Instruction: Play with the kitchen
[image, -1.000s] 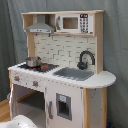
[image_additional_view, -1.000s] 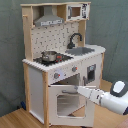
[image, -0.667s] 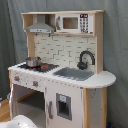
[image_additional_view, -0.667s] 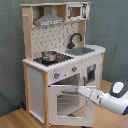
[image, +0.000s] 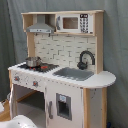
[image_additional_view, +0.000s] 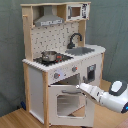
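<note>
The kitchen (image: 75, 50) is a tall toy of pale wood and white panels, seen in both exterior views (image_additional_view: 55, 35). A small metal pot (image_additional_view: 49, 55) stands on the stove, beside the sink (image_additional_view: 82, 50) and the black faucet (image_additional_view: 75, 39). The oven door (image_additional_view: 52, 107), which has a window, leans outward, partly open. My gripper (image_additional_view: 80, 87) is at the door's top edge, reaching in from the second exterior view's right. In the first exterior view only a white part of the arm (image: 20, 122) shows at the bottom left, and the gripper is hidden.
A grey hood (image: 40, 27) and a toy microwave (image: 74, 23) sit on the top shelf. A white cupboard door with a dispenser panel (image: 63, 106) is right of the oven. A grey curtain (image_additional_view: 10, 50) hangs behind, and the floor (image_additional_view: 15, 120) is wood.
My gripper has moved a little down, closer to the oven door's top edge. The kitchen's other parts have not moved.
</note>
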